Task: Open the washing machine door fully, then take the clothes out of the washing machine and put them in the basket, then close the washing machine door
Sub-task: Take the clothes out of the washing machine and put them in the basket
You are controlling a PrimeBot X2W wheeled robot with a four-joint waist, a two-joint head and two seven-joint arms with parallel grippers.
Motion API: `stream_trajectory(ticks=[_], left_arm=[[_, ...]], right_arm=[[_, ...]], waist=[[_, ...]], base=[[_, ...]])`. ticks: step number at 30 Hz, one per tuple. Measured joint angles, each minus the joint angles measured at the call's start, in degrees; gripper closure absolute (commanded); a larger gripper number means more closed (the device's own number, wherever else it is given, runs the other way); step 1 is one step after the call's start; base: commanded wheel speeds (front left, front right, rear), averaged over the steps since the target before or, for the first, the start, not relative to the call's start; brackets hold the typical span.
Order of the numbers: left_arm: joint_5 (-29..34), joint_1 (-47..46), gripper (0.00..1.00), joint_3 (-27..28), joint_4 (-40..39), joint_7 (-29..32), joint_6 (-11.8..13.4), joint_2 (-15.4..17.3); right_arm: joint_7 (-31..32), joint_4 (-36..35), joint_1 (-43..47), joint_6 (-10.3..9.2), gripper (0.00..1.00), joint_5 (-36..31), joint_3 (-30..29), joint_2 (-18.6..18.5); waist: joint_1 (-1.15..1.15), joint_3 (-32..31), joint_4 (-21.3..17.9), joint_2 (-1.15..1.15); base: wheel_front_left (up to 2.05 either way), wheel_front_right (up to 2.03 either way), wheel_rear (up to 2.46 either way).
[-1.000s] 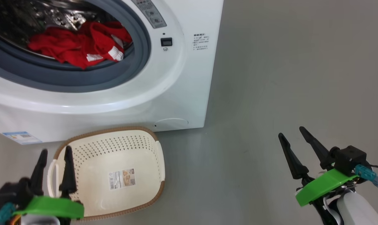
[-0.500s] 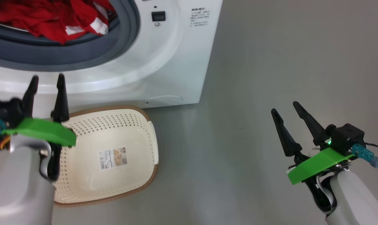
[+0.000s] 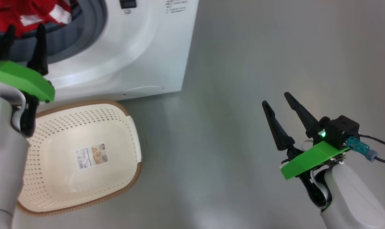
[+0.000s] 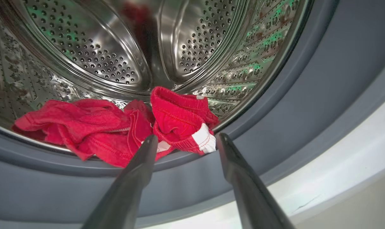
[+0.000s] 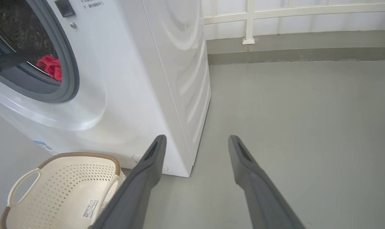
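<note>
1. The floor (image 3: 259,57) is plain grey, smooth and seamless, with a dull sheen.
2. The light is soft and even. It leaves a pale, blurred glare on the floor toward its near edge in the head view, and the shadows are faint.
3. A faint dark speck (image 3: 226,113) marks the floor in the head view.
4. In the right wrist view the floor runs back to a low grey kerb (image 5: 291,52) along its far edge.
5. Above the kerb stands a white wall (image 5: 306,24).
6. White rails (image 5: 249,19) cross the wall: an upright post with a small foot on the kerb, and a horizontal bar running along the wall.
</note>
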Motion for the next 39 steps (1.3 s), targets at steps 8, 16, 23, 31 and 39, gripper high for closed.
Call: stream_trajectory(ticks=[8, 16, 23, 31, 39], left_arm=[[-5.93, -6.00, 0.00, -8.48, 3.83, 1.77, -0.01, 2.78], [-10.54, -10.88, 0.00, -14.48, 6.28, 2.46, -0.01, 5.12], [-13.71, -13.88, 0.00, -18.89, 7.70, 2.78, -0.01, 6.77], [-17.05, -16.38, 0.00, -23.54, 7.99, 3.14, -0.01, 7.82], [-20.11, -17.57, 0.48, -27.74, 7.99, 2.65, -0.01, 8.66]], right_arm=[[-0.01, 0.01, -0.93, 0.00, 0.00, 0.00, 1.58, 1.08], [-0.01, -0.01, -2.88, 0.00, 0.00, 0.00, 3.04, 1.60], [-0.01, -0.08, -3.58, 0.00, 0.00, 0.00, 3.26, 1.83], [-0.01, -0.34, -4.44, 0.00, 0.00, 0.00, 3.11, 2.13], [-0.18, -0.55, -5.27, 0.00, 0.00, 0.00, 3.04, 2.63]], waist=[[0.00, 2.67, -1.96, 0.00], [0.00, 5.10, -3.19, 0.00], [0.00, 6.93, -4.02, 0.00], [0.00, 9.14, -4.59, 0.00], [0.00, 10.05, -4.86, 0.00]], base=[[0.00, 0.00, 0.00], [0.00, 0.00, 0.00], [0.00, 0.00, 0.00], [0.00, 0.00, 0.00], [0.00, 0.00, 0.00]])
